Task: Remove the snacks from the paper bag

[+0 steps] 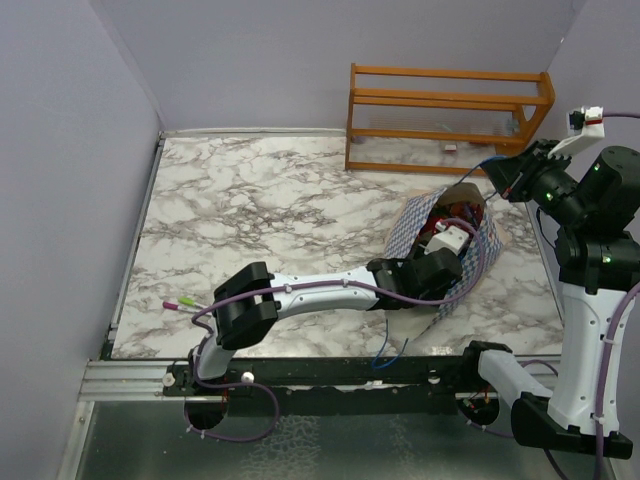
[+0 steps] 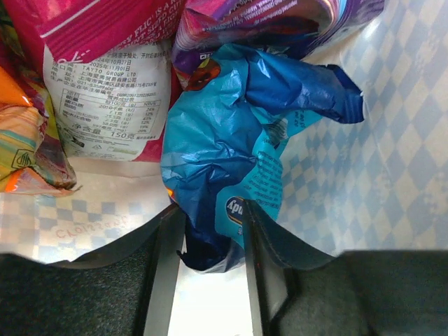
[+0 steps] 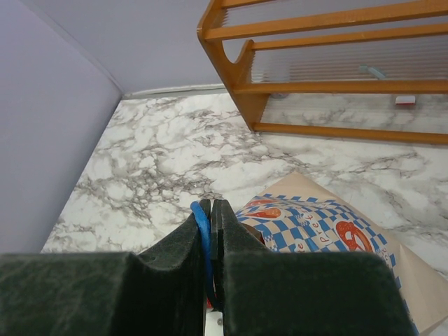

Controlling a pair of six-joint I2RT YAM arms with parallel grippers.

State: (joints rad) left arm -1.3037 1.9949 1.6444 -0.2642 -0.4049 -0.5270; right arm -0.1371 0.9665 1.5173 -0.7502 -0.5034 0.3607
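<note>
One camera high, two on the wrists.
Top camera hangs over the near edge, looking down across the marble table [image 1: 250, 200] to the orange wooden rack [image 1: 450, 74]; right wrist, raised beside the blue cord handle [image 3: 203, 227], shares that rack and table; left wrist is buried inside the paper bag [image 2: 392, 154], nose-to-nose with the blue chip bag [image 2: 224, 154].

- Blue chip bag [image 2: 224, 133]: lower end hidden between the fingers of the left claw [image 2: 213, 213]; pinched or loose, unclear.
- Red-pink packet [image 2: 105, 84], purple packet [image 2: 266, 21]: cut off at the top edge.
- Orange wrapper [image 2: 21, 140]: cut off at the left.
- Blue cord [image 3: 203, 231]: lower run hidden inside the right claw [image 3: 211, 210].
- Rack [image 3: 315, 91]: cropped top and right; small white item [image 3: 404, 100] on it too small to identify.
- Paper bag [image 1: 405, 225], overhead view: contents mostly hidden.
</note>
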